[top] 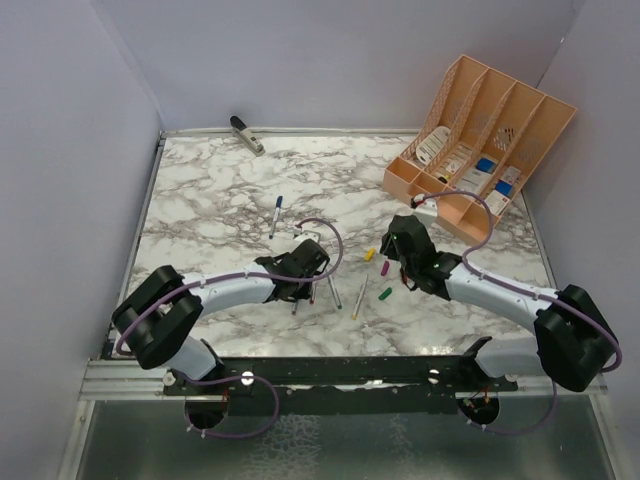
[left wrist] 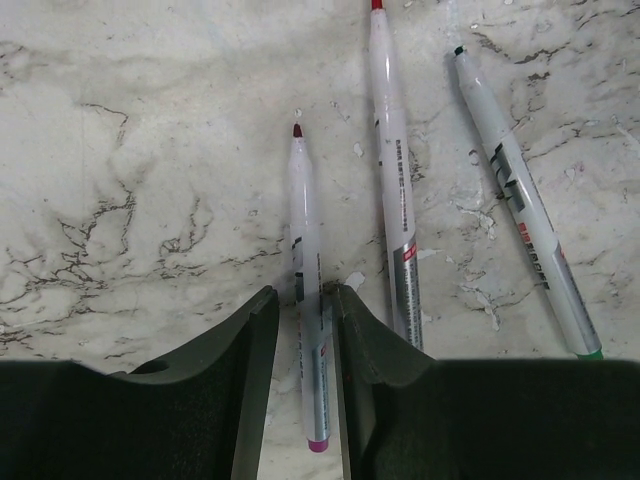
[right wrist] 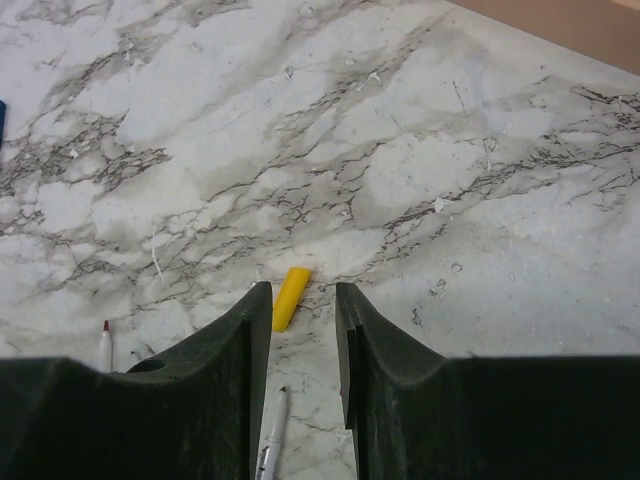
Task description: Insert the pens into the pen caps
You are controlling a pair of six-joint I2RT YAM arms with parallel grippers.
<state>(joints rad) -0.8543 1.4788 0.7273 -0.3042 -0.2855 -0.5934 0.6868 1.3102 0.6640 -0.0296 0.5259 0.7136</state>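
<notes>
My left gripper (left wrist: 304,295) is down at the table (top: 200,220), fingers narrow around a dark-tipped pen (left wrist: 308,240) that lies flat between them. A sliver of marble shows on its left side, so it isn't clamped. Just right of it lie a red pen (left wrist: 392,190) and a green pen (left wrist: 520,205).

My right gripper (right wrist: 303,290) is also narrow and holds nothing. The yellow cap (right wrist: 291,298) lies on the table beyond its fingertips, in line with the gap. The purple cap (top: 383,268) and green cap (top: 386,293) lie nearby. The blue pen (top: 275,215) lies apart, beyond the left gripper.
</notes>
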